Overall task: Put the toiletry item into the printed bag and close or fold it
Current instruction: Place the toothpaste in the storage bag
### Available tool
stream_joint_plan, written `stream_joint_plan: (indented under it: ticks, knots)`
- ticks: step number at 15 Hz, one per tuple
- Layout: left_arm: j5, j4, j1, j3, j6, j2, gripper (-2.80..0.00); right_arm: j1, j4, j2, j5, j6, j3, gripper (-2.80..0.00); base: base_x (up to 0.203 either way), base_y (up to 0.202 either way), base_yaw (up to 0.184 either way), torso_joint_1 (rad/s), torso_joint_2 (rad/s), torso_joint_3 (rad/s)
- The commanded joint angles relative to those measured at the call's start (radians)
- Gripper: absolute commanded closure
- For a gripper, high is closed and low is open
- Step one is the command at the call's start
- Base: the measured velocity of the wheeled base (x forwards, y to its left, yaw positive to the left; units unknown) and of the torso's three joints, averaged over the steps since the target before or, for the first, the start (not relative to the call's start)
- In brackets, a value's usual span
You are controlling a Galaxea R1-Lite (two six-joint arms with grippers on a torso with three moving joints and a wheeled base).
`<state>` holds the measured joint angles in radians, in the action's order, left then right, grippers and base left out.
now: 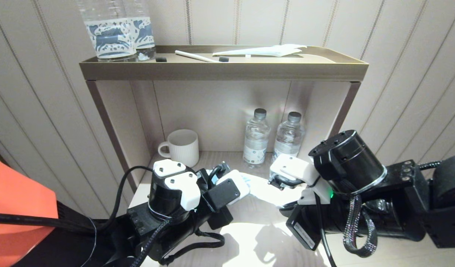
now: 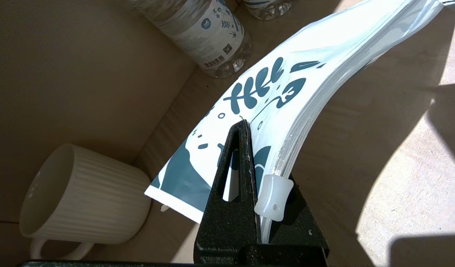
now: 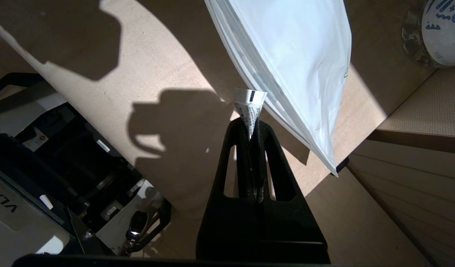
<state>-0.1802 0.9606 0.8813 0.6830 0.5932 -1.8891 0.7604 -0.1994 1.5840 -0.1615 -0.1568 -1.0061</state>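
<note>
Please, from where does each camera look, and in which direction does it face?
Head: sits high, faces forward and down at the shelf unit; both arms show.
Left wrist: behind the left end effector, shut on the printed bag; mug beyond.
Right wrist: behind the right end effector, shut on a small folded packet.
Shared: the bag appears in both wrist views.

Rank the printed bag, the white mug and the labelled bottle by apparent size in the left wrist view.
1. printed bag, largest, though nearest the camera.
2. white mug.
3. labelled bottle, smallest as shown, but cut off by the frame edge, so its rank is unsure.
</note>
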Motion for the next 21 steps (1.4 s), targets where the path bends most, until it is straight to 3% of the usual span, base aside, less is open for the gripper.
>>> stream_joint_plan:
  ticks: [1, 21]
  knots:
    - [-0.002, 0.006, 0.001, -0.002, 0.004, -0.001, 0.00, 0.000, -0.002, 0.001, -0.002, -0.002, -0.005, 0.00, 0.000, 0.000, 0.000, 0.000, 0.00, 0.000]
    - [-0.001, 0.006, 0.046, -0.011, 0.007, 0.007, 0.00, -0.041, -0.002, 0.082, 0.007, 0.034, -0.064, 0.00, 0.000, 0.000, 0.000, 0.000, 0.00, 0.000]
